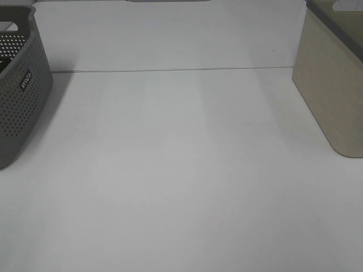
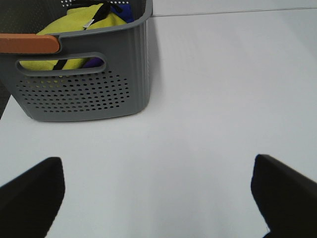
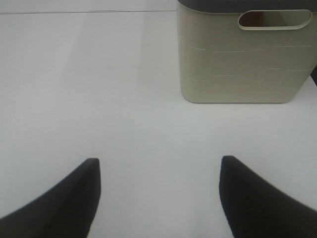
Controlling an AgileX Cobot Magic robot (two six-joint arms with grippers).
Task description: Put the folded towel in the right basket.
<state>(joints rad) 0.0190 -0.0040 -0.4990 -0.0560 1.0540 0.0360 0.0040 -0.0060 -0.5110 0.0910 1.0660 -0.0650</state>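
Note:
The right basket (image 1: pixel 332 85) is beige with a dark rim and stands at the table's right edge; it also shows in the right wrist view (image 3: pixel 242 64). My right gripper (image 3: pixel 159 161) is open and empty over bare table short of it. A yellow cloth (image 2: pixel 84 22), possibly the towel, lies in the grey perforated left basket (image 2: pixel 84 94). My left gripper (image 2: pixel 157 168) is open and empty, short of that basket. Neither gripper shows in the exterior view.
The grey basket (image 1: pixel 22 96) stands at the table's left edge. It also holds a blue cloth (image 2: pixel 126 11) and a dark strap. An orange bar (image 2: pixel 29 43) lies on its rim. A seam (image 1: pixel 170 70) crosses the white table at the back.

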